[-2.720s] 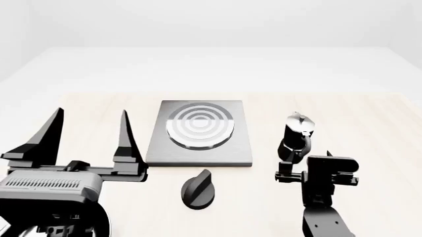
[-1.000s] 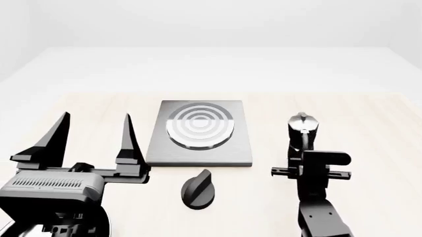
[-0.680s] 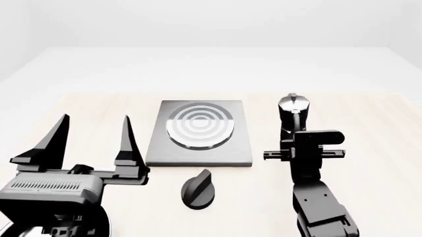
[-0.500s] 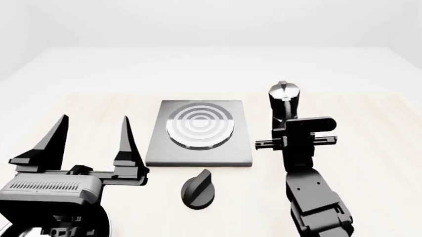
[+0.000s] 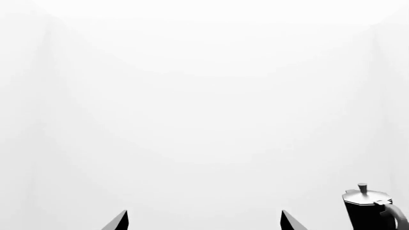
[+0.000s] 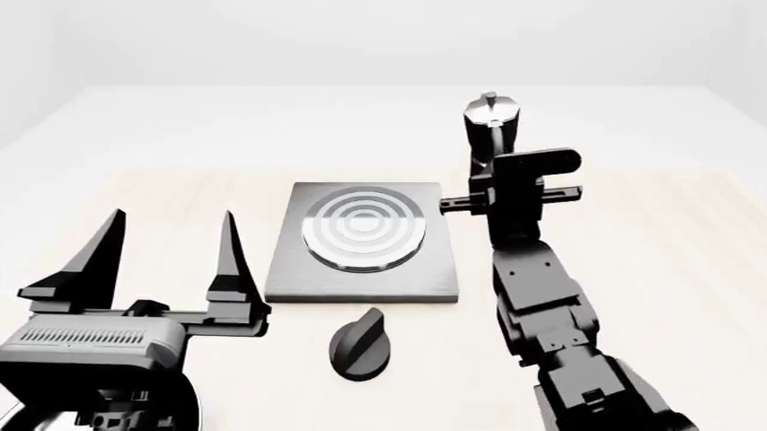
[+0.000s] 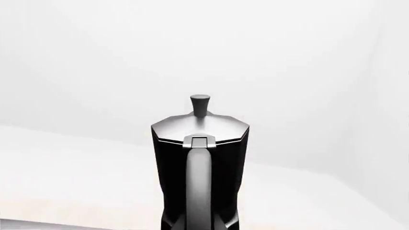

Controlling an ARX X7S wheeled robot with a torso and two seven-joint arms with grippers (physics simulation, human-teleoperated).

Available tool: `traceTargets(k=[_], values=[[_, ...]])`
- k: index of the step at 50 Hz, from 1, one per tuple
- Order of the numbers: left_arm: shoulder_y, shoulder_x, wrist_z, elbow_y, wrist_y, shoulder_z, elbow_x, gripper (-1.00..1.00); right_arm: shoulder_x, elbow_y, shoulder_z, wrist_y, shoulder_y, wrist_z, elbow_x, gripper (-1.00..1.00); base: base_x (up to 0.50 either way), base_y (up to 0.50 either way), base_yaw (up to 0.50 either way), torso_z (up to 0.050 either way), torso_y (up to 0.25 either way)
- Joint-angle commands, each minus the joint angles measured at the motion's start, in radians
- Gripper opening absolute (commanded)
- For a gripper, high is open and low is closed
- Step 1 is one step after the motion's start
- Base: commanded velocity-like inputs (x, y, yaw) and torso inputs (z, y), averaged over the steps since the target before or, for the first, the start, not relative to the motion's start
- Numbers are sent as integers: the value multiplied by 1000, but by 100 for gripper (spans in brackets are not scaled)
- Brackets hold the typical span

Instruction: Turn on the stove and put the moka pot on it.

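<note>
The moka pot [image 6: 490, 118], black with a silver lid, hangs in the air off the stove's far right corner. My right gripper [image 6: 494, 163] is shut on it from the near side, at the handle side. In the right wrist view the moka pot [image 7: 199, 153] fills the middle, handle facing the camera. The stove [image 6: 359, 274] is a dark-grey slab with raised rings [image 6: 363, 227], and its black knob [image 6: 359, 346] lies in front of it. My left gripper [image 6: 171, 223] stands open and empty left of the stove. In the left wrist view the left gripper [image 5: 204, 216] shows only its tips, with the moka pot [image 5: 365, 211] off to one side.
The light wooden tabletop [image 6: 671, 260] stretches to the right of the stove. Pale floor and white walls lie beyond the table's far edge [image 6: 215, 172]. My right forearm [image 6: 545, 314] reaches over the table to the right of the stove.
My right gripper closed on the moka pot and lifted it off the table. It has carried the pot up, away and slightly left toward the stove's far right corner. The left arm has barely moved.
</note>
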Motion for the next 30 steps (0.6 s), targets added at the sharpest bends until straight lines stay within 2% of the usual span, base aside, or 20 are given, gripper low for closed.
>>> traceTargets(k=[1, 7, 10, 22, 27, 30], values=[[-4, 1, 2, -15, 8, 6, 1, 100, -52, 155, 4, -65, 136, 7, -64, -100, 0, 0, 0, 0, 0], [-8, 4, 4, -29, 12, 12, 3, 100, -71, 155, 21, -53, 179, 0, -48, -100, 0, 0, 0, 0, 0], [-10, 8, 6, -41, 20, 16, 4, 100, -73, 155, -56, -54, 186, 10, 24, -100, 0, 0, 0, 0, 3], [-6, 6, 4, -44, 22, 20, 2, 100, -73, 98, -718, -161, 200, 36, 718, -100, 0, 0, 0, 0, 1], [-1, 3, 2, -39, 23, 16, -2, 100, -73, 73, -902, -210, 207, 46, 922, -100, 0, 0, 0, 0, 2], [4, 1, 1, -38, 27, 14, -4, 100, -73, 60, -963, -242, 203, 36, 1029, -100, 0, 0, 0, 0, 0]])
